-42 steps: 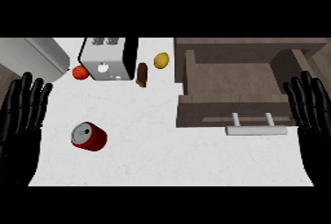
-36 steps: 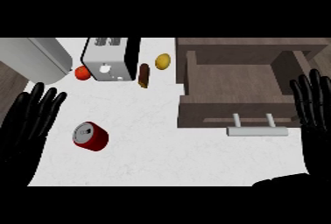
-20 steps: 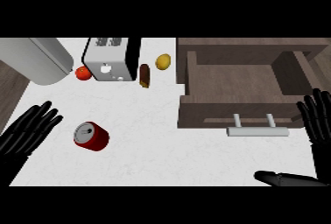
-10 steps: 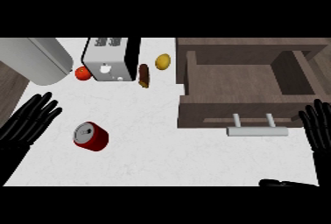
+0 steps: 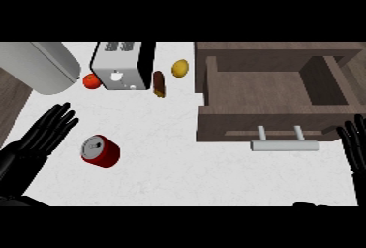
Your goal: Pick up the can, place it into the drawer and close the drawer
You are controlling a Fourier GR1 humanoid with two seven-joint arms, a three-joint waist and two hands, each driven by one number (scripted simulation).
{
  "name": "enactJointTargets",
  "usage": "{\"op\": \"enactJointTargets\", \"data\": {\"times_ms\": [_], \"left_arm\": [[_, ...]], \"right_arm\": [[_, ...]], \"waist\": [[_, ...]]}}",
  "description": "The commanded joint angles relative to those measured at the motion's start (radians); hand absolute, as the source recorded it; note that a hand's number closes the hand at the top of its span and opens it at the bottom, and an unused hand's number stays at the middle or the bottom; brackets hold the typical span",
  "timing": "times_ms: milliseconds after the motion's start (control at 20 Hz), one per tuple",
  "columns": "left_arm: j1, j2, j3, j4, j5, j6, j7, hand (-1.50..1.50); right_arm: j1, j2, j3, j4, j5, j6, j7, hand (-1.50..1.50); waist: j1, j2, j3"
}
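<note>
The left hand (image 5: 44, 135) is drifting down and toward the can (image 5: 100, 151) compared with two seconds ago, when it was standing higher along the left edge; the right hand (image 5: 355, 145) is sinking along the right edge, and now only its fingers are showing. The can itself is standing where it was.

The left hand is spreading its fingers, straight and holding nothing, just left of the can and not touching it. The right hand's fingers are standing straight too, beside the drawer (image 5: 271, 92) and empty.

The red can is standing upright on the white counter (image 5: 178, 164), well apart from the drawer. The drawer is standing pulled out and holding nothing, its handle (image 5: 283, 144) facing the robot.

So nothing of the task is done yet: grasping, carrying, placing and closing are all remaining. The approach to the can seems to be just beginning.
</note>
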Motion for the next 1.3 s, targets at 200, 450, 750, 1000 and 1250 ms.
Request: {"op": "enactJointTargets", "data": {"times_ms": [200,450,750,1000,1250], "left_arm": [[-0.034,-0.048,-0.009,0.212,-0.152,-0.031,-0.19,-1.5],[-0.022,-0.026,0.034,0.271,-0.167,-0.054,-0.245,-1.5],[-0.054,-0.056,0.022,0.373,-0.273,0.005,-0.338,-1.5],[-0.041,-0.041,0.038,0.464,-0.302,-0.011,-0.431,-1.5],[-0.15,-0.008,0.057,0.624,-0.307,-0.031,-0.462,-1.5]], "right_arm": [[-0.017,0.009,-0.019,0.028,0.003,0.028,-0.026,-1.5],[0.013,-0.007,-0.071,0.028,-0.039,0.079,-0.036,-1.5],[0.071,0.011,-0.083,0.014,-0.032,0.116,-0.075,-1.5],[0.04,0.069,-0.003,0.021,0.066,0.072,-0.074,-1.5],[-0.037,0.027,-0.068,0.024,-0.002,0.082,-0.014,-1.5]], "waist": [[0.0,0.0,0.0],[0.0,0.0,0.0],[-0.002,0.0,0.0],[0.001,0.0,0.0],[-0.001,0.001,0.0]]}}
